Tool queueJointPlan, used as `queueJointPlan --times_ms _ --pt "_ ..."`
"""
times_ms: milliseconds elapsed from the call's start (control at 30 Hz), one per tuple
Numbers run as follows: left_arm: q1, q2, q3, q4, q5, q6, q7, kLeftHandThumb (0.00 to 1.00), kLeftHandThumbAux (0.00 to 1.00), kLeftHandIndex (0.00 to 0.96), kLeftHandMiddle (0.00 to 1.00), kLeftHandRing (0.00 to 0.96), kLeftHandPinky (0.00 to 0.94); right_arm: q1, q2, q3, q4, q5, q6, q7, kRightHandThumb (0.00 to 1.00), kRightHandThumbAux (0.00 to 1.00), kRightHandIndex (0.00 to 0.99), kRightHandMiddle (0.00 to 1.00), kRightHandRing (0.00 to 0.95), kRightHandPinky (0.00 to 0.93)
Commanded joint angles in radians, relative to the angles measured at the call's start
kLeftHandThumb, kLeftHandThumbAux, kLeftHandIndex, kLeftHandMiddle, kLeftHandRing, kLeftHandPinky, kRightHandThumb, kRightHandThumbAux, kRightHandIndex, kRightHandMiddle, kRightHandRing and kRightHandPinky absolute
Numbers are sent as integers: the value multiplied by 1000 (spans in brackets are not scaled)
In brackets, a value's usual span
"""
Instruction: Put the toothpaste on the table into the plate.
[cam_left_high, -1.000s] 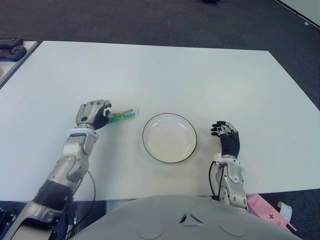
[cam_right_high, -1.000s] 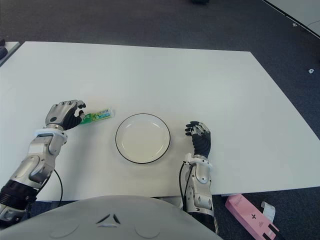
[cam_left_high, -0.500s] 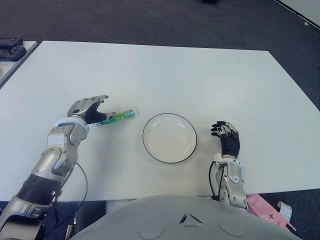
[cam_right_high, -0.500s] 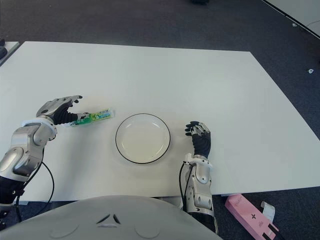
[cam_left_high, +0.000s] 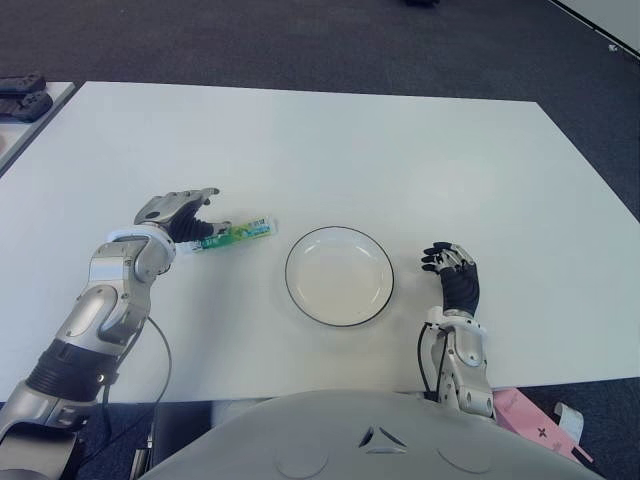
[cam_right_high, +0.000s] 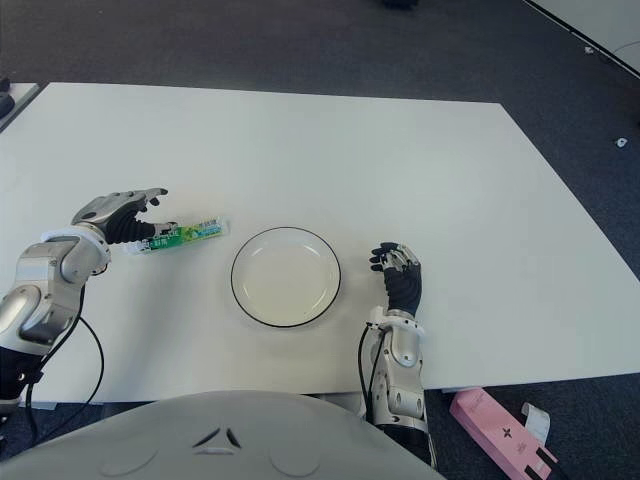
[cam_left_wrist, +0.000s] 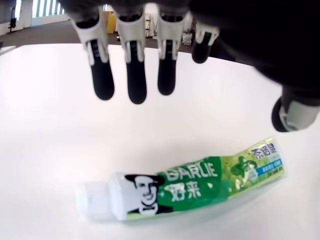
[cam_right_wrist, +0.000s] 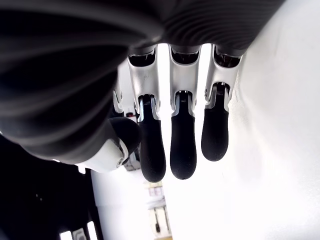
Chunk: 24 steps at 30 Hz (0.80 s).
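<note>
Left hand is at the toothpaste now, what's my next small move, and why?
Probably lower the left hand and close its fingers on the toothpaste. The wrist view shows the fingers spread above the tube, which lies flat on the table, left of the plate.

big white table (cam_left_high: 330, 140) fills most of the view, plain matt top, evenly lit w/ no hard shadows. dark grey carpet floor (cam_left_high: 300, 40) beyond its far edge and down the right side. second pale table (cam_left_high: 22, 125) edge at far left w/ black objects (cam_left_high: 24, 95) on it, can't tell what. pink box (cam_left_high: 540, 425) on the floor near right corner, white paper scrap (cam_left_high: 570, 418) just beside it. pale surface (cam_left_high: 610, 15) at the top right corner.
</note>
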Motion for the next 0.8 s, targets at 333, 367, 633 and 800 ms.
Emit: queueJointPlan --times_ms 333,367,633,800 --pt "-31 44 -25 47 -39 -97 -87 338 318 15 222 260 312 23 41 4 39 10 53 -3 709 724 429 528 520 520" --pt "-34 47 -27 55 -43 -109 -91 338 310 15 219 255 308 23 41 4 39 11 52 -2 709 724 429 529 521 519" --pt "-69 63 -56 127 -56 -181 -115 346 278 7 185 236 317 27 41 3 41 11 41 4 709 724 429 533 525 522" --pt "-101 51 -102 200 -37 -217 -110 361 257 1 167 219 295 30 44 2 38 5 46 -4 709 724 429 535 530 529"
